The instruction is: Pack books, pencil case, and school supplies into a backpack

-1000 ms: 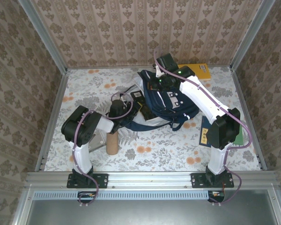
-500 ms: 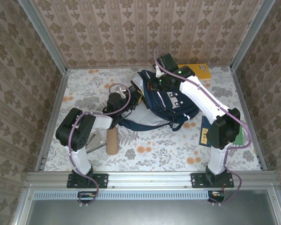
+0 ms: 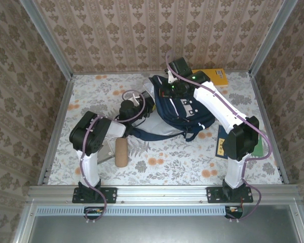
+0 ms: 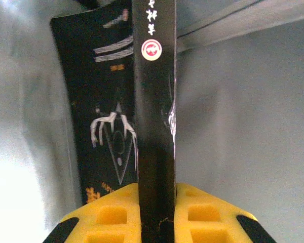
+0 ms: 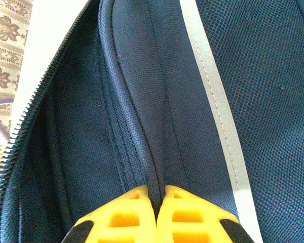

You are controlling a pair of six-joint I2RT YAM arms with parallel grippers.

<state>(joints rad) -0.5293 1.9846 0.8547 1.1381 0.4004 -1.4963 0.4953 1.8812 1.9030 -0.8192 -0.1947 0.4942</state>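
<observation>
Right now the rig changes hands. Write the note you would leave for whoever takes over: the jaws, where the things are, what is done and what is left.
Left gripper: jaws shut on the black book, at the backpack mouth.
Right gripper: jaws shut on a backpack fold near the zip.
On the table: pencil case near the left arm, yellow book far right, blue book and green book by the right arm.
Done: cannot tell what is already inside.
Left: drop the black book in, then pack the rest.

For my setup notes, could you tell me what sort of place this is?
Probably a staged robot test cell: an aluminium frame, patterned wallpaper panels and a floral-covered table.
</observation>
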